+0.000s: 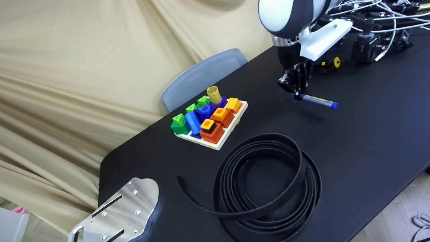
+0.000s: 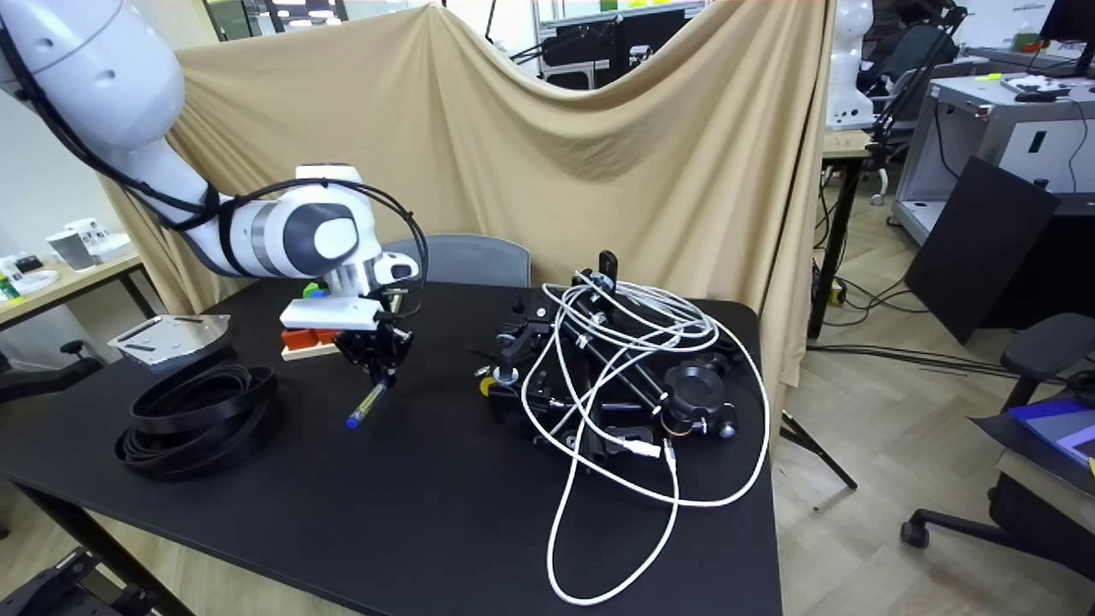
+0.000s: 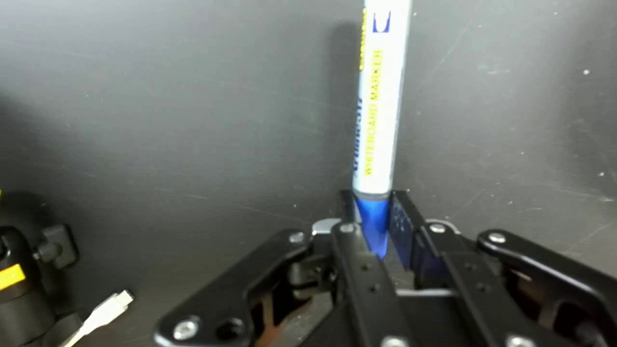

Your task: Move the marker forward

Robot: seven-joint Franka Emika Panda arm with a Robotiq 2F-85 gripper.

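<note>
Nearest in an exterior view, a coil of black strap [image 1: 231, 181] lies on the tabletop [image 1: 362, 141], with a slotted metal plate [image 1: 122, 205] to the coil's left. A board [image 1: 227, 133] of coloured blocks [image 1: 225, 118] sits behind the coil, also to its left. Behind the coil but to its right, the gripper [image 3: 373, 198] holds the marker [image 1: 318, 101] above the tabletop; the wrist view shows it pinched by one blue end. Farther back on the coil's right lies black equipment [image 1: 362, 48] draped with white cables [image 2: 642, 448]. Past the coil and tabletop stand a chair [image 1: 205, 74] and, last, a tan curtain [image 1: 100, 50].
</note>
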